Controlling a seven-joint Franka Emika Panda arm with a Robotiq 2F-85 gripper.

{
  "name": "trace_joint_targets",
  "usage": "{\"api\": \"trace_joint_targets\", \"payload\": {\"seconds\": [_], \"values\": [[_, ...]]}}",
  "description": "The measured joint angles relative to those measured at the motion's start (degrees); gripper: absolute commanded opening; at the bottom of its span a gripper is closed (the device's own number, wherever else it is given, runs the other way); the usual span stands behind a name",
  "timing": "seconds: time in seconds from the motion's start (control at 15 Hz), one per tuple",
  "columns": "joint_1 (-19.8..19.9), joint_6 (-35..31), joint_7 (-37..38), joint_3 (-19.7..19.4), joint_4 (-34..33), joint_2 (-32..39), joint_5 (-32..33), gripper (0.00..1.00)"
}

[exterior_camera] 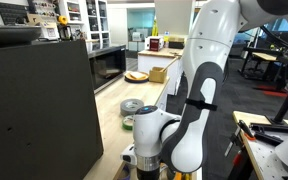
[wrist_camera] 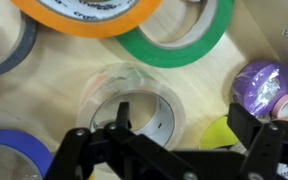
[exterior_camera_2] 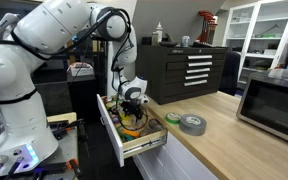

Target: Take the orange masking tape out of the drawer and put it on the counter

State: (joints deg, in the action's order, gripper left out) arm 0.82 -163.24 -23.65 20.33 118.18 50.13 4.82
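We see the arm (exterior_camera_2: 119, 50) bent down into the open drawer (exterior_camera_2: 144, 150); its gripper (wrist_camera: 184, 125) seems spread wide; one orange masking tape (wrist_camera: 89, 18) lies in the drawer; two rolls, green (exterior_camera_2: 172, 118) and grey (exterior_camera_2: 192, 124), sit on the worktop (exterior_camera_2: 219, 150).

Robot arm (exterior_camera_2: 44, 45) bent down, gripper (exterior_camera_2: 133, 103) over the open drawer (exterior_camera_2: 111, 135); grey duct tape roll (exterior_camera_2: 192, 123) and small green tape roll (exterior_camera_2: 172, 118) lie on the beige bench (exterior_camera_2: 224, 150).
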Motion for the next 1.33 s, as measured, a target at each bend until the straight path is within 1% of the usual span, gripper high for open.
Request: {"api": "trace_joint_targets", "payload": {"seconds": [0.13,0.2,0.27,0.53,0.93,1.07,1.13,1.33], "values": [[0.79,0.49,-1.23,0.05,-1.46,1.63,0.21,1.00],[1.15,0.71,-1.73,0.09,-2.06,2.34,0.25,0.75],[1.54,0.89,-2.37,0.20,-2.71,3.04,0.25,0.74],[2.38,1.45,-3.54,0.72,-4.04,4.07,0.40,0.47],[2.47,2.20,-4.77,0.96,-4.58,4.55,0.40,0.07],[2.47,2.25,-4.97,1.06,-4.63,4.54,0.44,0.05],[2.47,2.26,-5.04,1.13,-4.72,4.50,0.49,0.08],[2.47,2.36,-5.04,1.24,-4.94,4.31,0.90,0.08]]}}
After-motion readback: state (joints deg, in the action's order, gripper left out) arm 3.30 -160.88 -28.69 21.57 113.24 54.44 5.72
